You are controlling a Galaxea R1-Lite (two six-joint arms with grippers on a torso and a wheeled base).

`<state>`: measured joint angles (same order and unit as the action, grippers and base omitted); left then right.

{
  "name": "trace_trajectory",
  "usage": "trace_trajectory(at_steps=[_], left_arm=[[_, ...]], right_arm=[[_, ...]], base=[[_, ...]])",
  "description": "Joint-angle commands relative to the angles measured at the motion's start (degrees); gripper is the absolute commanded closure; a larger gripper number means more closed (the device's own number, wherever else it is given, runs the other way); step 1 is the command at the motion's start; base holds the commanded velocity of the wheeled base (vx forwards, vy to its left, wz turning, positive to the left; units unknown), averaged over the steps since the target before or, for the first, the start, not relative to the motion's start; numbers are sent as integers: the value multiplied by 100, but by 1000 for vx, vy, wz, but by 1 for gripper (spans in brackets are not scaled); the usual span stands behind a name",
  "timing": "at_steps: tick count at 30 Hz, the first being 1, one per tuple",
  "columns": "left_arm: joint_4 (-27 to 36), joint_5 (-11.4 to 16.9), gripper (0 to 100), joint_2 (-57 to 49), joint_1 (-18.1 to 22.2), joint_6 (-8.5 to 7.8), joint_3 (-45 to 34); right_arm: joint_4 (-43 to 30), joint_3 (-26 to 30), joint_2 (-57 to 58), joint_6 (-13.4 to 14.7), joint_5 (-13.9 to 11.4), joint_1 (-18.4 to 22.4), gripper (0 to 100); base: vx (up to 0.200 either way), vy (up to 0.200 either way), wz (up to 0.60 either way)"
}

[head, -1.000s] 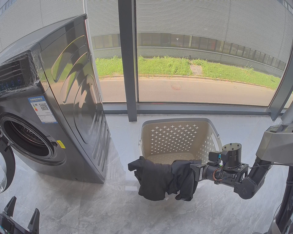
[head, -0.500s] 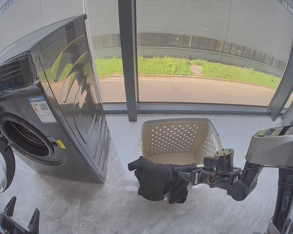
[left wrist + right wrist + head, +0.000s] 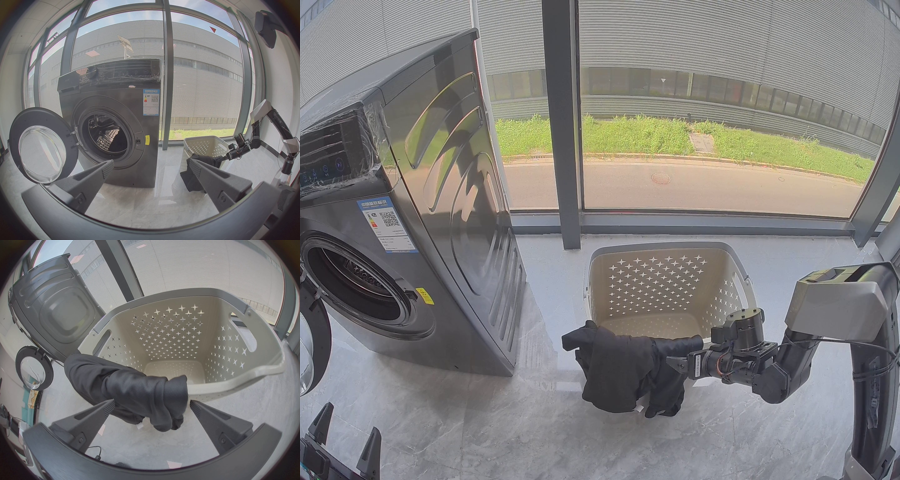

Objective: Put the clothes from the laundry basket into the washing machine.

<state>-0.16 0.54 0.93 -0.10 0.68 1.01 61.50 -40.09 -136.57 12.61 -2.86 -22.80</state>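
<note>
Clothes [image 3: 625, 372] drape lengthwise along laundry basket [image 3: 665, 247] rim; right tool [image 3: 151, 403] spread wide, empty.

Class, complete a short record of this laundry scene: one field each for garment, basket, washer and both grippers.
Garment: dark garment, draped over the basket's front rim
Basket: laundry basket, bottom bare
Washer: washing machine, door swung open
Right gripper: open, fingers either side of the garment
Left gripper: open, holding nothing

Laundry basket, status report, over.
Left gripper open. Right gripper open at dark garment. Garment draped over basket rim. Washer door open.
</note>
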Motion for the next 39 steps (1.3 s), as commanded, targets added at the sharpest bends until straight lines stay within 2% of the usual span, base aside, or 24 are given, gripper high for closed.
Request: trace_trajectory(at_steps=[1, 11, 12, 19, 27, 32, 37, 39], left_arm=[[-2, -1, 0, -93, 1, 2, -84], [-2, -1, 0, -93, 1, 11, -84], [-2, -1, 0, -93, 1, 11, -84], [-2, -1, 0, -93, 1, 20, -84], [-2, -1, 0, -93, 1, 20, -84], [-2, -1, 0, -93, 1, 20, -84], [-2, -10, 0, -93, 1, 20, -84], [-2, -10, 0, -93, 1, 28, -84]], right_arm=[[-42, -315, -265, 5, -4, 21, 0], [37, -622, -449, 5, -4, 3, 0], [37, -622, -458, -4, -4, 3, 100], [46, -561, -441, 5, -12, -14, 100], [134, -200, 25, 14, -39, -58, 100], [398, 336, 834, 23, -39, -208, 100], [740, 1144, 1880, 5, 14, -480, 100], [907, 1408, 2258, 5, 111, -586, 100]], base=[[0, 0, 0], [0, 0, 0], [0, 0, 0], [0, 0, 0], [0, 0, 0], [0, 0, 0], [0, 0, 0], [0, 0, 0]])
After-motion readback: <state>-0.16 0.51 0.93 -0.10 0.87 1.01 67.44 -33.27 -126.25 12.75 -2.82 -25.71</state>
